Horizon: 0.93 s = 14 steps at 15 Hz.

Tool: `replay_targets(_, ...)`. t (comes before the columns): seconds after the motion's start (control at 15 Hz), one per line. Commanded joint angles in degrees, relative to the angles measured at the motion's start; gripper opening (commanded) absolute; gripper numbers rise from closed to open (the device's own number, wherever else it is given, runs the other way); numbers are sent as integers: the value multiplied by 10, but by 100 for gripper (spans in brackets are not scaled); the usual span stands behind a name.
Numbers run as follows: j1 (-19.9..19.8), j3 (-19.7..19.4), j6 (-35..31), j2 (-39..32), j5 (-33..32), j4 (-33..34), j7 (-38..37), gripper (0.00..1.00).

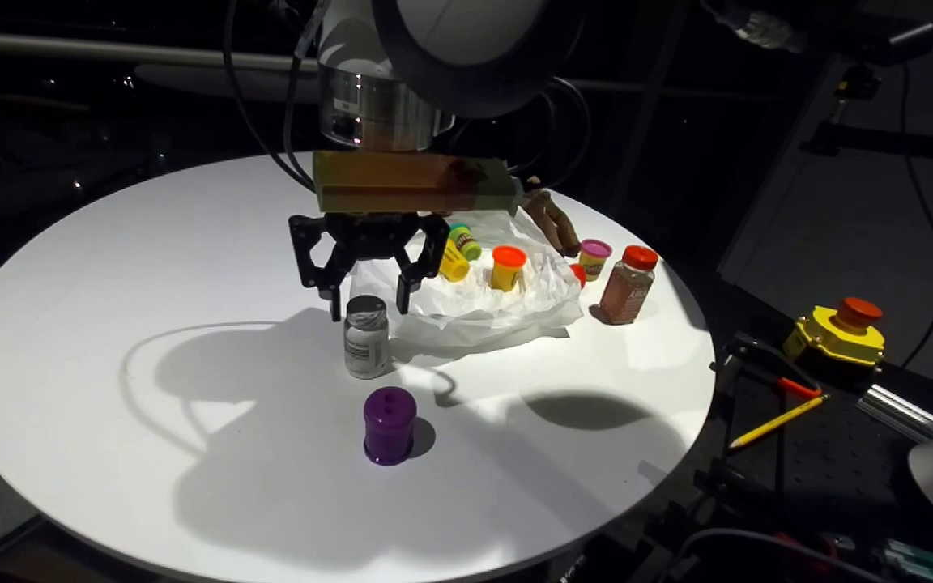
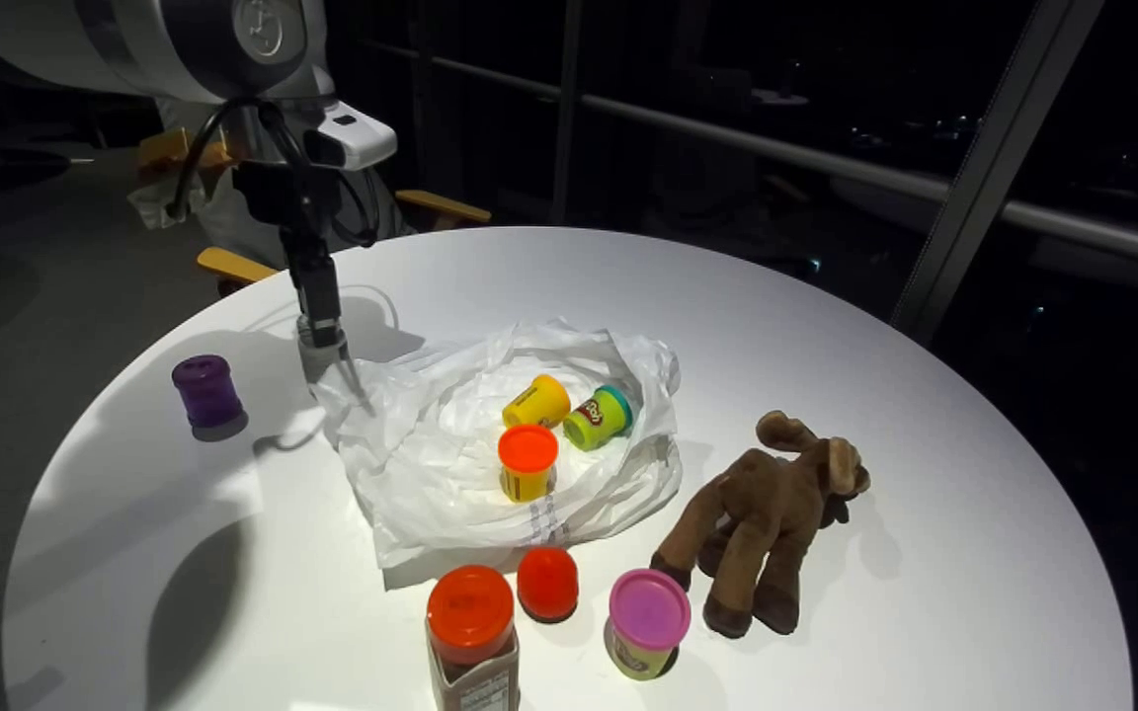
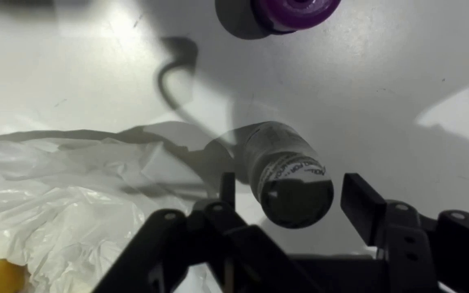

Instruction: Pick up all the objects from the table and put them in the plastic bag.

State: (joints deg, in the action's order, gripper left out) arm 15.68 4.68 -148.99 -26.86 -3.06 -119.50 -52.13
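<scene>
Gripper (image 1: 369, 304) poised over the bottle (image 3: 281, 162), fingers (image 3: 362, 207) spread, nothing held.
The bottle stands upright on the table (image 1: 110, 267) below the gripper, its cap (image 3: 297, 203) showing between the fingertips; the bag (image 2: 431, 464) lies below and to one side of the gripper, three tubs (image 2: 528, 462) in its hollow. Closing this high would probably catch little more than the cap, so the bottle could slip on lifting; closing off-centre, one finger might push it over before the other arrives. The bag-side finger could also snag loose film, and the drag might roll tubs out. Toppled, the bottle could roll into the purple jar (image 1: 389, 425) near the gripper.
</scene>
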Motion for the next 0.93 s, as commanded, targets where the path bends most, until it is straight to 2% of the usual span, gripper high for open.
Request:
replay_targets(0.0,1,-2,0,-3,24,10,23,38)
replay_targets(0.13,0,-1,1,-3,29,10,27,23)
replay_targets(0.2,1,-3,3,1,30,9,26,19)
replay_targets(0.47,23,-23,20,50,5,-3,-1,19)
replay_targets(0.67,48,-55,35,115,-58,-27,-38,19)
replay_targets(0.87,42,-68,47,162,-125,-35,-81,19)
